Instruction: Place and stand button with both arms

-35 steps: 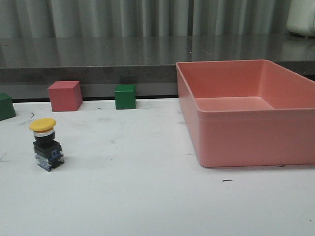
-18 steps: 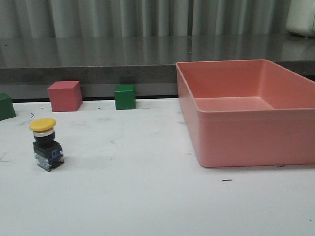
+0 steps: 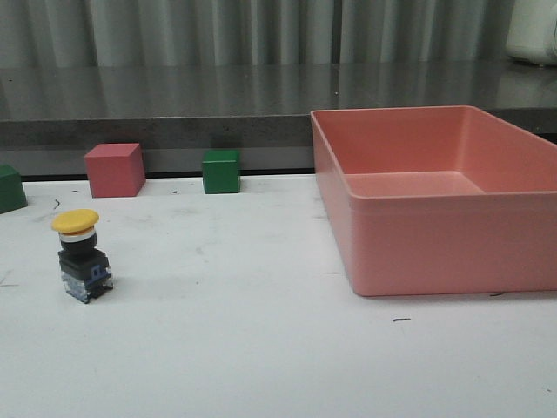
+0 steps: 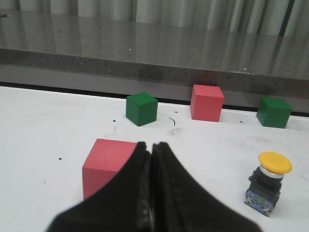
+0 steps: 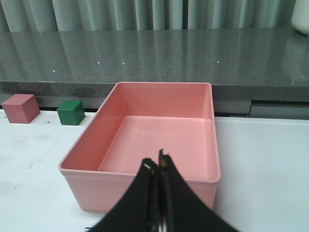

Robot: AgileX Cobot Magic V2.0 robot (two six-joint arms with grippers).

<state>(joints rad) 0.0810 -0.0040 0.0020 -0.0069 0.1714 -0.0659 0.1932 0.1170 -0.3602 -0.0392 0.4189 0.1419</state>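
The button (image 3: pixel 82 254) stands upright on the white table at the left, yellow cap on top, dark base with bluish-clear block below. It also shows in the left wrist view (image 4: pixel 267 182), off to the side of my left gripper (image 4: pixel 151 145), which is shut and empty, its tips in front of a pink cube (image 4: pixel 107 163). My right gripper (image 5: pixel 157 162) is shut and empty, held in front of the near wall of the pink bin (image 5: pixel 135 191). Neither gripper shows in the front view.
A large empty pink bin (image 3: pixel 435 248) fills the table's right side. A pink cube (image 3: pixel 115 169) and green cubes (image 3: pixel 221 171) (image 3: pixel 11 189) sit along the back edge below a grey counter ledge. The left wrist view shows several cubes, green (image 4: pixel 141 108) (image 4: pixel 273 111) and pink (image 4: pixel 206 102).
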